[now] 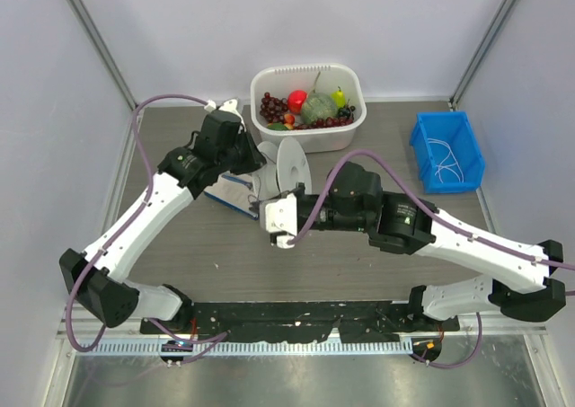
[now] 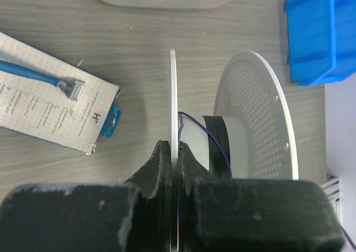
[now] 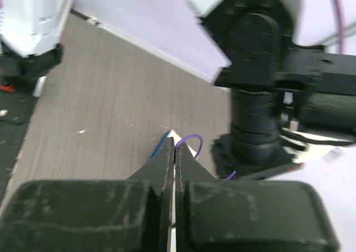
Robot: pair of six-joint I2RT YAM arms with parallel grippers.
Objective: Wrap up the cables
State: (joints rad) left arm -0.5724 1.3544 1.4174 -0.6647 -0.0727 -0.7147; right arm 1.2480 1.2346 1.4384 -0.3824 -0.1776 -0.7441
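Note:
A white spool [image 1: 293, 166] is held up in the air over the table's middle. My left gripper [image 1: 255, 161] is shut on its thin plain flange [image 2: 173, 90]; the left wrist view also shows the perforated flange [image 2: 255, 113] and a thin purple cable [image 2: 216, 138] running over the dark-banded core. My right gripper [image 1: 269, 202] sits just in front of the spool. In the right wrist view it [image 3: 174, 152] is shut on the end of that thin purple cable [image 3: 193, 140], which loops out past the tips. More thin white cables [image 1: 442, 165] lie in the blue bin [image 1: 422, 146].
A white tub [image 1: 350, 136] of plastic fruit stands behind the spool. A carded razor package [image 1: 228, 191] lies left of the spool, also in the left wrist view [image 2: 39, 104]. The left arm's wrist [image 3: 258, 102] is close ahead of my right gripper.

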